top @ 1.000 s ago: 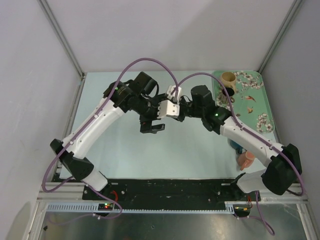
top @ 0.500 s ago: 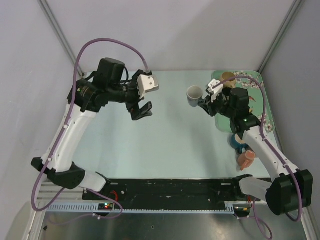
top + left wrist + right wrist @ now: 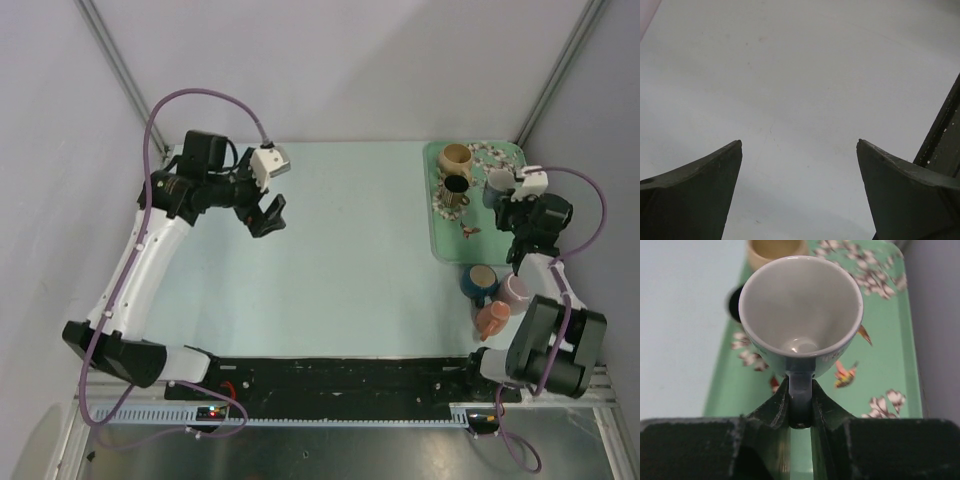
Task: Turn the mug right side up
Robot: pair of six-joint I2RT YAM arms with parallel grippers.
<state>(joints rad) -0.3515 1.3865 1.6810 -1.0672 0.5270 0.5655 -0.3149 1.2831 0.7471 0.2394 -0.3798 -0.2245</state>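
Right gripper [image 3: 801, 402] pinched tight on the grey mug [image 3: 800, 310] handle, over the floral tray [image 3: 885, 365], far right corner; left gripper [image 3: 799, 145] spread wide, holding nothing.

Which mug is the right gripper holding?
The pale grey mug, pinched by its handle in the right gripper over the green tray. The tan mug and the black mug stand on the tray.

We're looking down from above and behind the arms, taking in the whole table [image 3: 340, 260]. The left wrist view is sitting high over bare table, facing out at a slant between the fingers of the left gripper [image 3: 799, 145]. The right wrist view is peering forward, very near, into the mug [image 3: 800, 305] above the tray [image 3: 890, 350], which we're also seeing overhead at far right.
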